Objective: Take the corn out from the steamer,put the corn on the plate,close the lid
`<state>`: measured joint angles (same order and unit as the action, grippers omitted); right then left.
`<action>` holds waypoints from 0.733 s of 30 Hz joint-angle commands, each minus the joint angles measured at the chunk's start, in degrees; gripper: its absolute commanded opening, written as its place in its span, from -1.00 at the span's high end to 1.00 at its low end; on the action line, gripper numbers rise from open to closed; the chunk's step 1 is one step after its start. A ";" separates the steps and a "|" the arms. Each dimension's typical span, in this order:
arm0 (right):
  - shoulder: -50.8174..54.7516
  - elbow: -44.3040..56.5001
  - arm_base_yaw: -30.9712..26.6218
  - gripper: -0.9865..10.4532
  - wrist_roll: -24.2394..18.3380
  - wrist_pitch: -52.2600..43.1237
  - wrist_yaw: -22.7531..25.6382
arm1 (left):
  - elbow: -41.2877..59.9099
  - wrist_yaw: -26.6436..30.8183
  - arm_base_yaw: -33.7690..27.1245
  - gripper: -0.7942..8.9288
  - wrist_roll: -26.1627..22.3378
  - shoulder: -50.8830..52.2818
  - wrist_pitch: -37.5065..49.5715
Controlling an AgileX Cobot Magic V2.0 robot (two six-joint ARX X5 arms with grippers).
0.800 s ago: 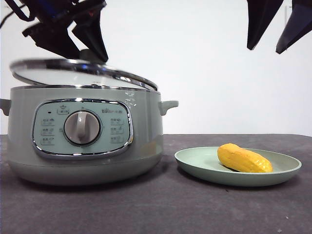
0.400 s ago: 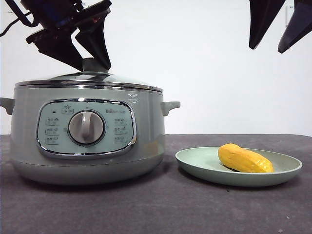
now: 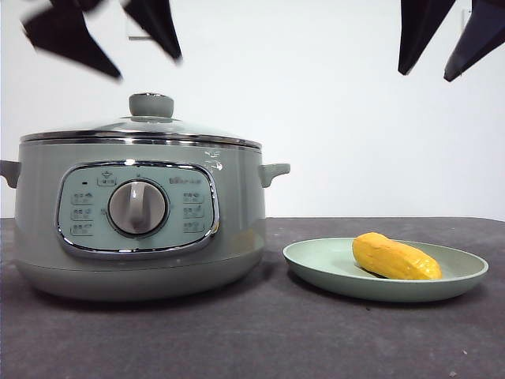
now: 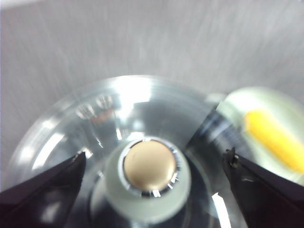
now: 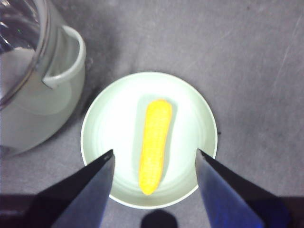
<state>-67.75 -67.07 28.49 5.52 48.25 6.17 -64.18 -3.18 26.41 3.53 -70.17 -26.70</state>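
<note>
The sage-green steamer (image 3: 138, 217) stands on the left of the table with the glass lid (image 3: 142, 129) seated flat on its rim. My left gripper (image 3: 130, 55) hangs open just above the lid's knob (image 4: 151, 166), its jaws apart on either side and not touching it. The yellow corn (image 3: 394, 257) lies on the pale green plate (image 3: 323, 264) to the right of the steamer. High above the plate my right gripper (image 5: 154, 156) is open, with the corn (image 5: 154, 142) seen between its jaws and the plate (image 5: 104, 128) under it.
The dark grey tabletop (image 3: 252, 339) stretches in front of the steamer and plate. A steamer side handle (image 5: 71, 57) points toward the plate. A plain white wall is behind.
The lid went from tilted over the pot to flat on its rim. My left gripper let go of the knob, opened and rose. The right gripper stayed in place.
</note>
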 commanded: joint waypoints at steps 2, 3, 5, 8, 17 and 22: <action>3.06 0.26 0.09 0.35 -1.49 -0.74 -0.09 | -0.07 0.13 0.15 0.17 -0.26 9.62 -5.05; 4.48 0.33 0.09 0.44 -1.51 -1.09 -0.07 | -0.07 0.15 0.15 0.40 -0.90 12.31 -7.23; 7.85 1.25 0.09 0.73 -1.51 -2.99 -0.02 | -0.02 0.28 0.15 0.87 -4.42 16.20 -11.65; 15.12 6.93 0.09 0.86 -1.33 -9.44 0.04 | 1.40 2.73 0.15 0.85 -5.31 19.98 -13.90; 36.11 30.27 0.09 0.86 0.22 -28.09 0.24 | 23.23 3.19 0.15 0.85 -5.29 33.44 2.34; 39.41 33.66 0.02 0.82 1.29 -25.90 0.70 | 26.21 3.17 0.15 0.84 -5.07 36.09 -0.55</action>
<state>-28.18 -33.89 28.49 5.69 22.72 6.68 -37.93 -0.16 26.44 -1.08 -34.30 -27.51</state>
